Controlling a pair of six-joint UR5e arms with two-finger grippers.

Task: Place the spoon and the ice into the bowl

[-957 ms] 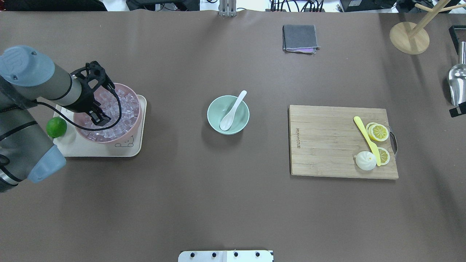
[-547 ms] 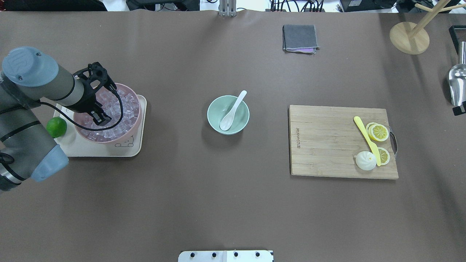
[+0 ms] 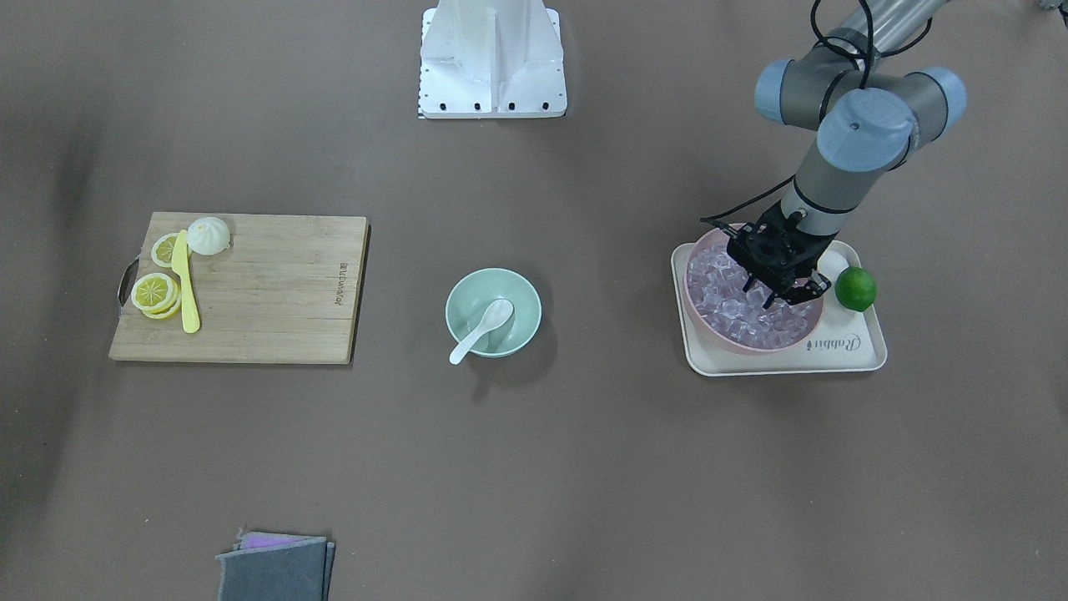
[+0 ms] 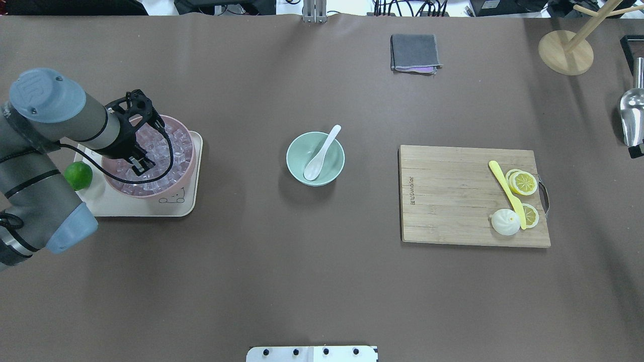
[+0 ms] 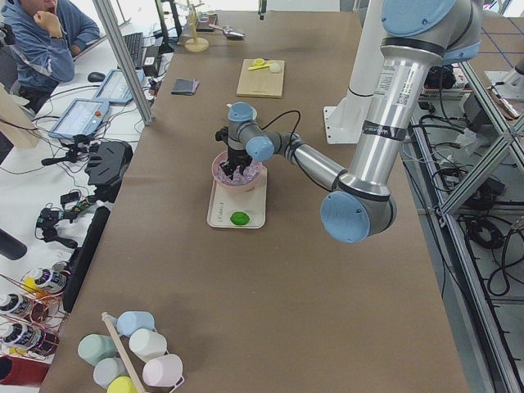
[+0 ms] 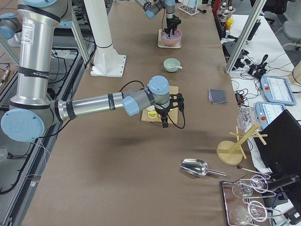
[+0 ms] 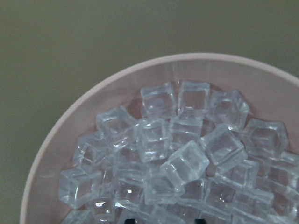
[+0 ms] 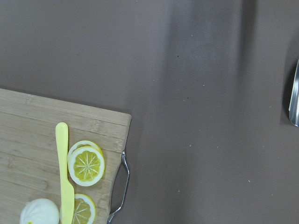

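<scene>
Ice [image 7: 184, 161] lies heaped as clear cubes in the pink bowl [image 3: 755, 346] on a cream tray [image 3: 872, 330] at the robot's left end of the table [image 4: 322, 276], well apart from the mint-green bowl [image 4: 297, 153] at the middle. The spoon [image 4: 322, 151] is already in that bowl, scoop inside and handle over the rim, and no cube shows there yet. The left fingers [image 4: 137, 163] hang just over the heap and stand apart with nothing between them, so the step in hand looks like picking up a cube. To do it well, they should probably straddle one cube sitting proud on top rather than one wedged among neighbours. They should shut squarely on two flat faces, since the glassy sides look slippery, then lift straight up. Letting go low beside the scoop would keep the cube from bouncing out. The left wrist view alone separates cube from cube and shows two dark tips at its lower edge with a gap between. The overhead and front-facing views give the path across to the bowl, and the front-facing one shows a lime [image 3: 855, 288] on the tray just beside the pink bowl. Only the right side view shows the right fingers [image 6: 164, 123], above the cutting board [image 4: 453, 201]; whether they are apart or together cannot be told.
</scene>
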